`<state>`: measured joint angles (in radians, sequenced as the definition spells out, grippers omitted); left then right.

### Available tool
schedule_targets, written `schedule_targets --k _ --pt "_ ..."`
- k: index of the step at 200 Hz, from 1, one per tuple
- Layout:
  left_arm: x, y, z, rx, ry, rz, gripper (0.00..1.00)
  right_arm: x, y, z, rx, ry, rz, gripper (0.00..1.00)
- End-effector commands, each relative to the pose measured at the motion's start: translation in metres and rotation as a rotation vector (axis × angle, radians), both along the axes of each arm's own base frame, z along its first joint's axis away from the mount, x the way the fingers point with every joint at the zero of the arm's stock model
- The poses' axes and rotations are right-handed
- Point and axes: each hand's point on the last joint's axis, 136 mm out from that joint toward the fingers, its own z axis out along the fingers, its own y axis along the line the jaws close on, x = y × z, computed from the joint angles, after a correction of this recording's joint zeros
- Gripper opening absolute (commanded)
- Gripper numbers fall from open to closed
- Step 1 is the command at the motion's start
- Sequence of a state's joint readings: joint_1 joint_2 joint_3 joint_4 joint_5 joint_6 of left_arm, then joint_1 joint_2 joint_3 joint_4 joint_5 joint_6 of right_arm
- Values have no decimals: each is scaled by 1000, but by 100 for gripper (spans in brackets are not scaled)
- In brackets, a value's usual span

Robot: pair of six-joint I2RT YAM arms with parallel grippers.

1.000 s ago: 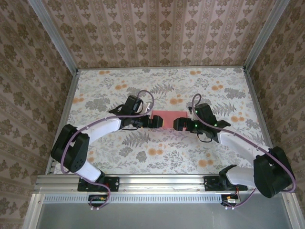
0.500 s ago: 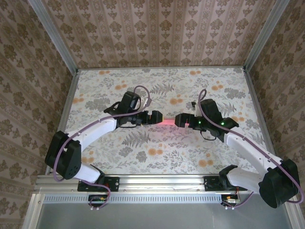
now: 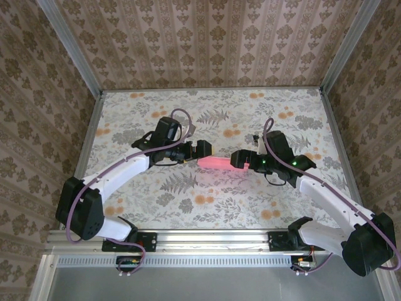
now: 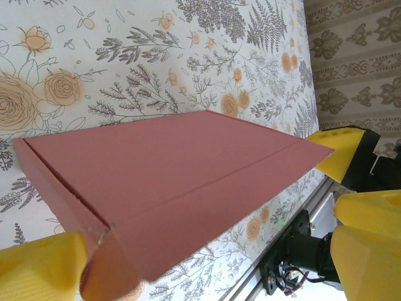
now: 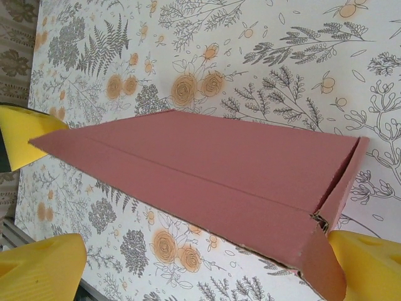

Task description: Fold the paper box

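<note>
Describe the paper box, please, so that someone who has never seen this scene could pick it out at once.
On the flowered table, look to the middle, where the left gripper and the right gripper face each other. The paper box is the flat card bridging the gap between them. It is plain pink, the one unpatterned thing against the floral print.

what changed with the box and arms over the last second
The paper box, flat with its broad pink face up a second ago, has tipped and now shows as a narrow slanted strip. The left gripper and right gripper shifted slightly up the top view with it. Unchanged: one gripper at each end of the box.
</note>
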<state>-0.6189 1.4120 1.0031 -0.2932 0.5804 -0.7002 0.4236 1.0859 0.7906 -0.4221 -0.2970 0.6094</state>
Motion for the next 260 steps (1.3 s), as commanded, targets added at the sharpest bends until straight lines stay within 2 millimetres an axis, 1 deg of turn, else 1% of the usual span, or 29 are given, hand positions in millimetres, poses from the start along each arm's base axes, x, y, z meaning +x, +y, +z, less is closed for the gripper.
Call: schedule_targets --k 1,44,67,74,99,140,177,195,227,260 --pt "0 1 1 -15 30 9 100 -1 5 13 31 -5 7 99" --pt "5 -5 10 -49 28 4 100 3 11 17 66 -5 9 99" --pt "6 -7 12 -67 35 9 100 4 15 18 85 0 13 99" --pt "2 -9 14 -84 49 -10 100 4 15 19 85 -1 11 99" --pt "2 -12 20 -109 57 -12 100 3 15 20 91 4 7 99" --pt "5 -15 32 -145 69 -6 100 2 16 31 108 4 6 99" --pt "6 -13 35 -139 93 2 100 -1 16 45 121 1 5 99" --pt "7 -11 32 -126 96 6 100 -1 14 43 110 12 4 99" --pt "10 -13 26 -120 118 9 100 1 16 27 93 57 3 99" --pt "13 -13 19 -101 122 7 100 6 18 19 87 75 0 99"
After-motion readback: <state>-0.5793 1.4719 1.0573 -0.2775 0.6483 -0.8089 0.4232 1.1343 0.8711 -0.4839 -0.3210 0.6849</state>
